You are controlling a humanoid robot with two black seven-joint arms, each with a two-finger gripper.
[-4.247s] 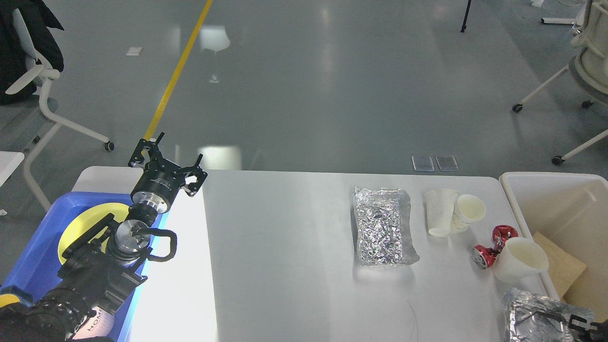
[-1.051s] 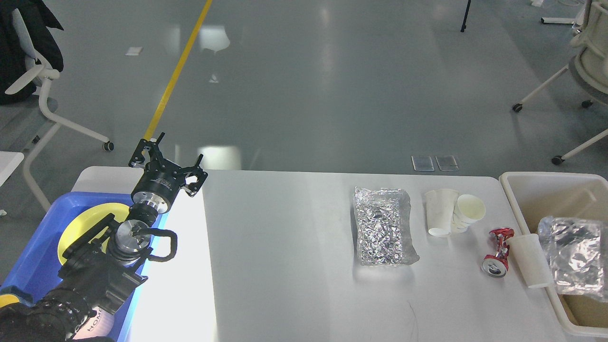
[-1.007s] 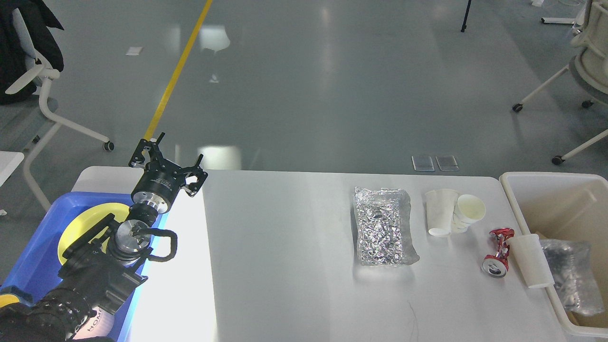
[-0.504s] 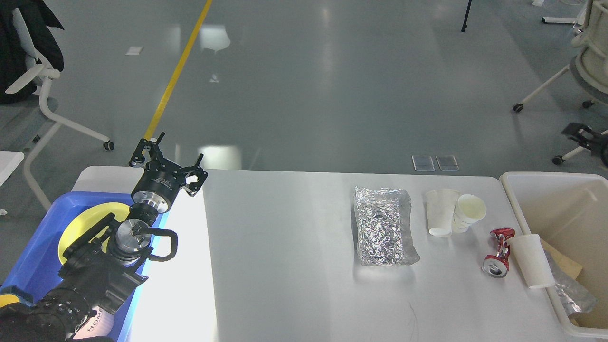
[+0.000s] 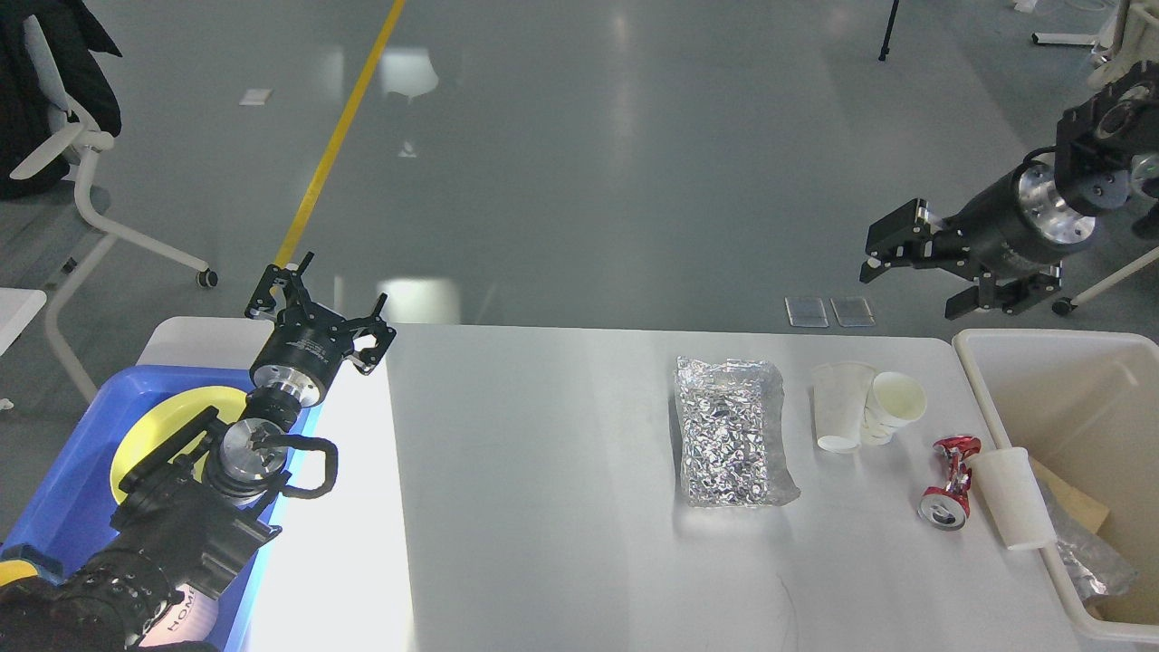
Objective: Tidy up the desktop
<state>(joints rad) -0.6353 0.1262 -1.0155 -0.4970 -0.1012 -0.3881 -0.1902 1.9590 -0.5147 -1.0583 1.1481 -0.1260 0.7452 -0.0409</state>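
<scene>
In the head view we are hovering the right gripper (image 5: 910, 272), fingers spread and empty, at upper right above the desktop (image 5: 543, 471). Next we likely need the can (image 5: 946, 480) binned (image 5: 1041, 344). Left gripper (image 5: 317, 303) is idling open.

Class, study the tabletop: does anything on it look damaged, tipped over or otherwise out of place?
Yes. A red can lies crushed on its side near the desktop's right edge, touching a toppled white cup beside the beige bin. Two more cups lie tipped together, next to a crinkled foil bag.
</scene>
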